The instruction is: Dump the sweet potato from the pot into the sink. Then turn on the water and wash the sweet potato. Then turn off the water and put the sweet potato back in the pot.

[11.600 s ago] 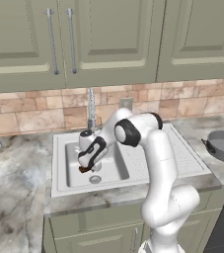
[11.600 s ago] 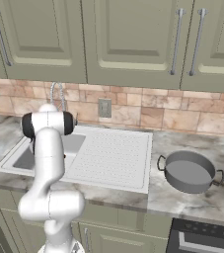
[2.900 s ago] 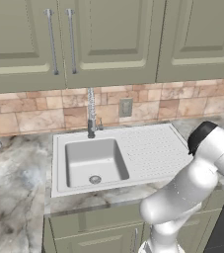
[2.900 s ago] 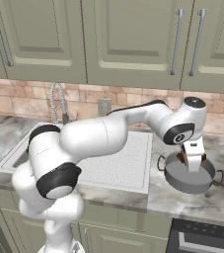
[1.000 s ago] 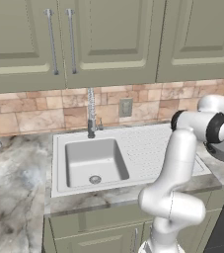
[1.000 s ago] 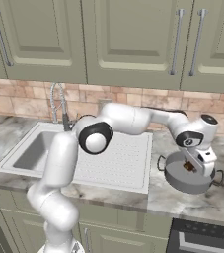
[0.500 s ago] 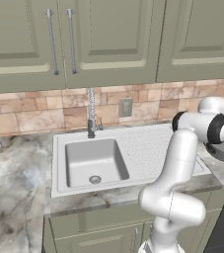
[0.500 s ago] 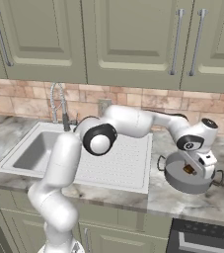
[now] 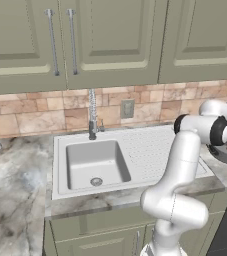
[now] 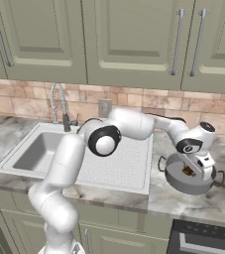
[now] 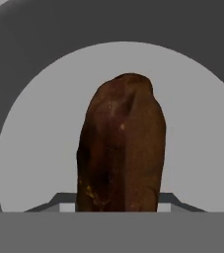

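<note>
Item: sweet potato (image 11: pixel 121 148), brown, oblong. Location: over the light inner floor of the pot (image 10: pixel 181 181), on the counter right of the drainboard.
Gripper (image 10: pixel 189 171): down in the pot; jaws closed on the sweet potato.
Sink (image 9: pixel 95 162): bare, no water running.
Step judged: final return to pot.
Next: release, lift clear.

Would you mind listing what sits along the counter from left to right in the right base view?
faucet → sink → drainboard → pot, with the sweet potato inside it below the gripper.
</note>
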Available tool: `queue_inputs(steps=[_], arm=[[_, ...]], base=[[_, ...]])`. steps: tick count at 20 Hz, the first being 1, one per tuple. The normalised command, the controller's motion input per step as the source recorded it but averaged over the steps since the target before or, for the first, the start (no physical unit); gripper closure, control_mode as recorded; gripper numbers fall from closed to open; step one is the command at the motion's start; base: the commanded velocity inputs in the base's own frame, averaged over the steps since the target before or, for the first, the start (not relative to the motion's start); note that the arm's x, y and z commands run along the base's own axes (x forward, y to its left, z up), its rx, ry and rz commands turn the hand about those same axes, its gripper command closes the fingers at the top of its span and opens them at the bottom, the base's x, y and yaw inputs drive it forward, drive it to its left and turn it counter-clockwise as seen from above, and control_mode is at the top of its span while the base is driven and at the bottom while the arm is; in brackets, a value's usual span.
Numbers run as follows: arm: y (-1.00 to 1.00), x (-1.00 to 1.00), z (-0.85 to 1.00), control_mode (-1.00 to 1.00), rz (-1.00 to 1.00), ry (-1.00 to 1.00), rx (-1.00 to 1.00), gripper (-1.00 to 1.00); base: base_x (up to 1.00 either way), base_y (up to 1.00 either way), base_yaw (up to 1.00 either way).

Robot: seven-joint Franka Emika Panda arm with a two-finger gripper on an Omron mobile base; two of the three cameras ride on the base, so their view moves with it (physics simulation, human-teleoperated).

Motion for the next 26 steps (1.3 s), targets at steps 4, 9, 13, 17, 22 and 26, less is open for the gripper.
queue_inputs(steps=[4, 9, 13, 17, 22, 26], arm=[[0.00, 0.21, -0.24, -1.00, 0.01, 0.00, 0.00, 1.00], [0.00, 0.19, -0.19, -1.00, 0.01, 0.00, 0.00, -1.00], [0.00, 0.03, 0.00, -1.00, 0.00, 0.00, 0.00, -1.00], [-0.01, -0.06, 0.09, -1.00, 0.00, -0.01, 0.00, -1.00], [0.00, -0.28, 0.37, -1.00, 0.00, -0.08, 0.00, -1.00], [0.13, -0.52, 0.60, -1.00, 0.00, -0.13, 0.00, -1.00]], base=[[0.00, 0.00, 0.00], [0.00, 0.00, 0.00], [0.00, 0.00, 0.00], [0.00, 0.00, 0.00], [0.00, 0.00, 0.00], [0.00, 0.00, 0.00]])
